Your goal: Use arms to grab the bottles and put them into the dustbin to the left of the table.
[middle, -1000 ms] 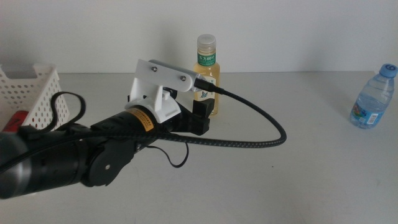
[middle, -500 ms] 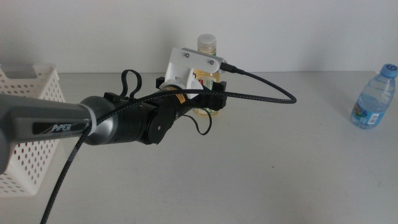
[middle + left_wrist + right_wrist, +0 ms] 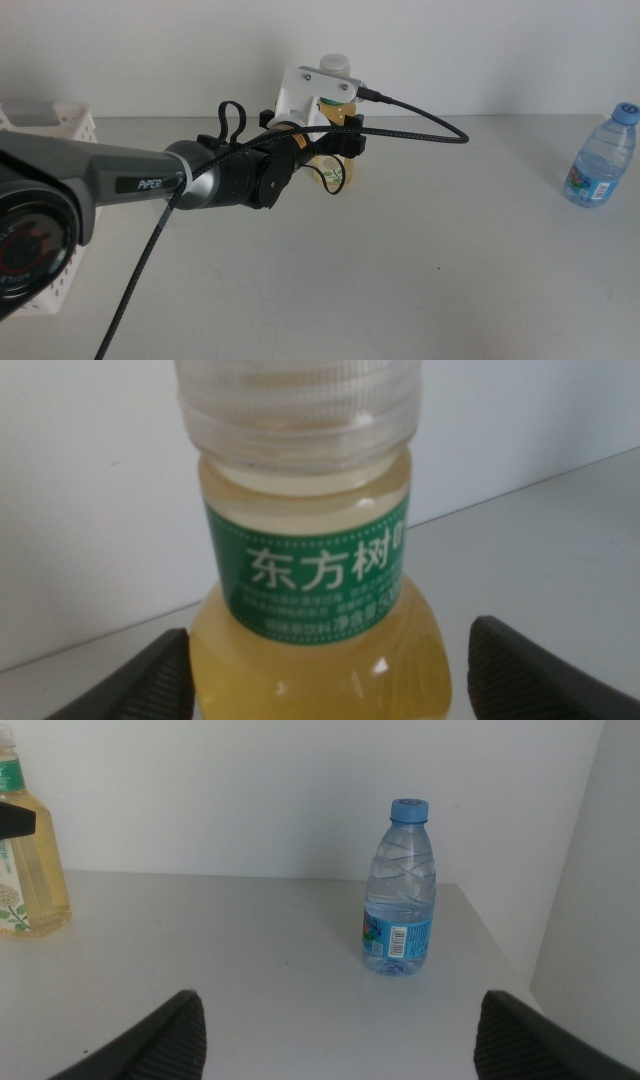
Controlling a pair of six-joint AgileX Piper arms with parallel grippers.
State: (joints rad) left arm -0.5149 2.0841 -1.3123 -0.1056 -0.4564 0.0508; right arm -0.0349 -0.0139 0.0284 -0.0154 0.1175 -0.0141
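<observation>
The left claw [image 3: 338, 142] is standing spread apart around the upright tea bottle [image 3: 305, 575] on the counter [image 3: 420, 260], its jaws flanking the bottle's body without touching.

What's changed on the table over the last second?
The left pincer has pushed forward from in front of the tea bottle until its open jaws flank the bottle's body, not yet closed on it. The tea bottle, water bottle and basket stayed where they were.
</observation>
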